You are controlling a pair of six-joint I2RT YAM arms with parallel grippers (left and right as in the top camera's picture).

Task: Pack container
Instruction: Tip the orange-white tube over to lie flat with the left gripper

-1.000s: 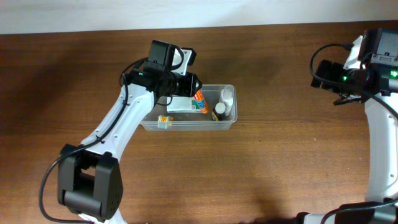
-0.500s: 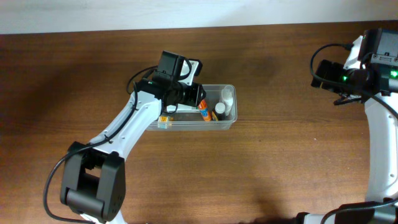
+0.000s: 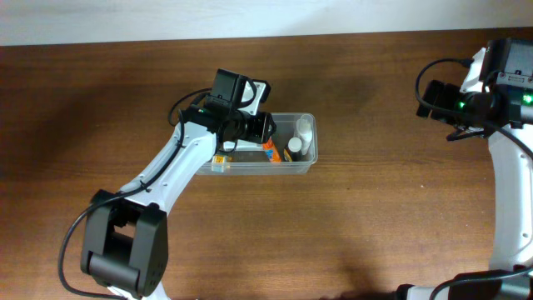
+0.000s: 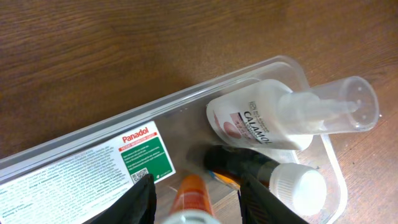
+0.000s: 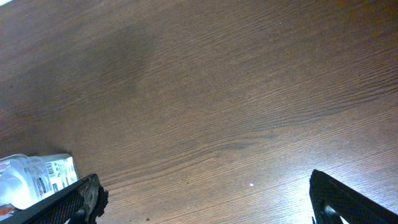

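Hovering my left end effector (image 4: 196, 198) over the container (image 4: 186, 93) right beneath it, fingers apart either side of the orange tube (image 4: 193, 186), not squeezing, so it can settle beside the Panadol box (image 4: 74, 168) and calamine bottle (image 4: 267, 118) ahead. My right end effector (image 5: 205, 199) idles, fingers spread, over the tabletop (image 5: 217, 93).

The desk (image 3: 375, 225) is seen as dark brown wood with fine grain. The clear rectangular container (image 3: 258, 169) is set flat on it, left of centre, toward the far edge.
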